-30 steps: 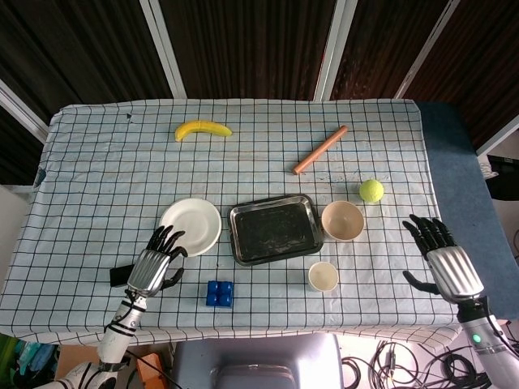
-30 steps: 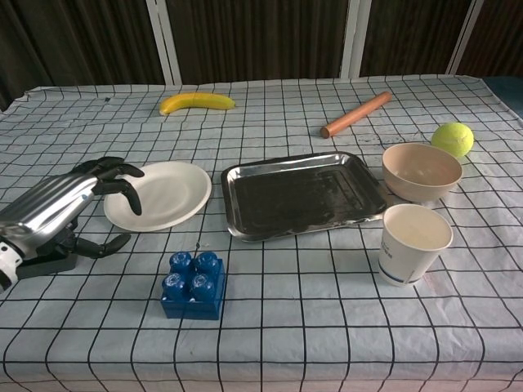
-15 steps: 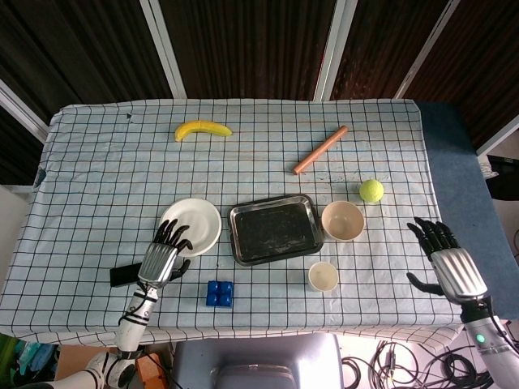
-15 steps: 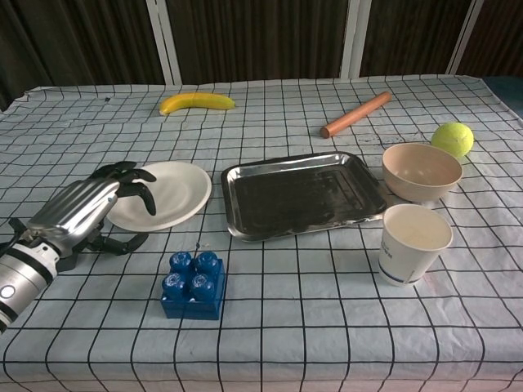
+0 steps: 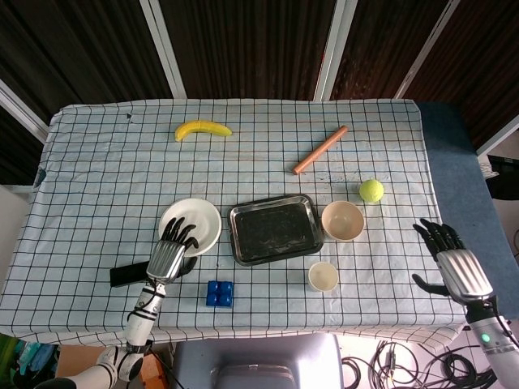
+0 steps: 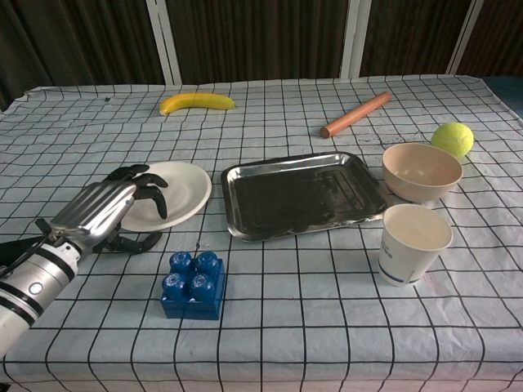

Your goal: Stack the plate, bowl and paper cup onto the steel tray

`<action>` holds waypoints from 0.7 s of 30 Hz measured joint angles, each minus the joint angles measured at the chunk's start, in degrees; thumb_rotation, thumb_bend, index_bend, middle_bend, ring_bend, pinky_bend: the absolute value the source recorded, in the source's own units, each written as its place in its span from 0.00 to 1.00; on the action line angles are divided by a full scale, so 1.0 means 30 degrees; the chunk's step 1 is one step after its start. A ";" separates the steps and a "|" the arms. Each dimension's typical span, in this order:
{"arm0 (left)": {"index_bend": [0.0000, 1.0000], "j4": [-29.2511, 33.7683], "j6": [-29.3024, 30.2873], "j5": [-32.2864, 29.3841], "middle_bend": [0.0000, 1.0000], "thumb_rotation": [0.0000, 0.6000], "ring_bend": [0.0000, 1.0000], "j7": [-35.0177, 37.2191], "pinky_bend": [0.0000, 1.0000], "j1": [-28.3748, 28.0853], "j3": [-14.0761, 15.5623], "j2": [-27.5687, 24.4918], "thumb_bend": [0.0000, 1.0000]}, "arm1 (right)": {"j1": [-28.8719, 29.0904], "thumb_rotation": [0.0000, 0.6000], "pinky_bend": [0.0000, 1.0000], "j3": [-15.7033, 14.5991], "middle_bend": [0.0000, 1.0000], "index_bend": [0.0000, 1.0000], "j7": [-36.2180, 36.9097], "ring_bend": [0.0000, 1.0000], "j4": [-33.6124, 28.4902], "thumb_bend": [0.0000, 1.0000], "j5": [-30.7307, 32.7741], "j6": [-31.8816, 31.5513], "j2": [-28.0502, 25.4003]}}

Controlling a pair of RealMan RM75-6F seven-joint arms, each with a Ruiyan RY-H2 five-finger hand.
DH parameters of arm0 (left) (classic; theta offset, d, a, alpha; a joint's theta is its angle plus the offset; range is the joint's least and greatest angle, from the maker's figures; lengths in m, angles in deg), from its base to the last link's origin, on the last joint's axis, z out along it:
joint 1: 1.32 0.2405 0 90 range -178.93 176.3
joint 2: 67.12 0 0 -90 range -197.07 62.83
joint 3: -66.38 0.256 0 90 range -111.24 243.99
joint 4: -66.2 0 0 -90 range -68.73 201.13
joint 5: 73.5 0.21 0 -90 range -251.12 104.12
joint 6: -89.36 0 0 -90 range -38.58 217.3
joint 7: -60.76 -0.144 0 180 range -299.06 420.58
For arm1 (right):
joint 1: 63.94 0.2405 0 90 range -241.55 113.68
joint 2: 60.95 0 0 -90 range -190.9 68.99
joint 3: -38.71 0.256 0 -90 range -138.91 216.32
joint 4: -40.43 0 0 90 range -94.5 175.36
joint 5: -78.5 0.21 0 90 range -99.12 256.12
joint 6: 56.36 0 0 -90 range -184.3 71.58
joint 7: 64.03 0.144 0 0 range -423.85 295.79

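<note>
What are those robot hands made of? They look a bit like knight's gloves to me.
Both look alike: the left hand and right hand have a ribbed, silvery metallic back with slim black fingers. The left wrist is a white and silver cylinder ringed with black bands. Below the right hand, a grey forearm carries a small green light. Loose cables lie on the floor nearby.

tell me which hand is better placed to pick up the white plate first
Left. The left hand already has its fingers over the near rim of the plate, right beside the steel tray. The right hand is open off the table's far right edge, beyond the bowl.
</note>
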 measured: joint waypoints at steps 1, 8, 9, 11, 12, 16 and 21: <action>0.53 -0.0238 -0.0025 -0.0037 0.21 1.00 0.05 0.0060 0.05 -0.0056 -0.0014 0.0121 0.31 | -0.0006 1.00 0.00 0.0002 0.00 0.00 0.0038 0.00 0.0011 0.18 0.0035 0.0040 -0.0015; 0.58 -0.1966 -0.0022 -0.0213 0.23 1.00 0.06 0.0379 0.04 -0.0397 -0.0047 0.0954 0.32 | -0.0050 1.00 0.00 0.0007 0.00 0.00 0.0109 0.00 0.0000 0.18 0.0199 0.0283 -0.0175; 0.59 -0.2232 -0.0026 -0.0246 0.24 1.00 0.07 0.0435 0.04 -0.0455 -0.0049 0.1093 0.32 | -0.0057 1.00 0.00 0.0012 0.00 0.00 0.0117 0.00 -0.0008 0.18 0.0221 0.0302 -0.0194; 0.63 -0.2595 0.0014 -0.0285 0.26 1.00 0.08 0.0548 0.04 -0.0531 -0.0053 0.1290 0.36 | -0.0067 1.00 0.00 0.0016 0.00 0.00 0.0125 0.00 -0.0025 0.18 0.0269 0.0370 -0.0238; 0.66 -0.2828 0.0107 -0.0313 0.28 1.00 0.09 0.0633 0.04 -0.0568 -0.0069 0.1425 0.38 | -0.0070 1.00 0.00 0.0009 0.00 0.00 0.0134 0.00 -0.0035 0.18 0.0283 0.0412 -0.0265; 0.75 -0.3717 0.0717 -0.0417 0.34 1.00 0.13 0.0907 0.04 -0.0680 -0.0203 0.1913 0.45 | -0.0086 1.00 0.00 -0.0040 0.00 0.00 0.0202 0.00 -0.0048 0.18 0.0342 0.0602 -0.0358; 0.77 -0.4903 0.1531 -0.0577 0.38 1.00 0.14 0.1703 0.04 -0.0862 -0.0393 0.2514 0.46 | -0.0114 1.00 0.00 -0.0123 0.00 0.00 0.0283 0.00 0.0024 0.18 0.0372 0.0809 -0.0391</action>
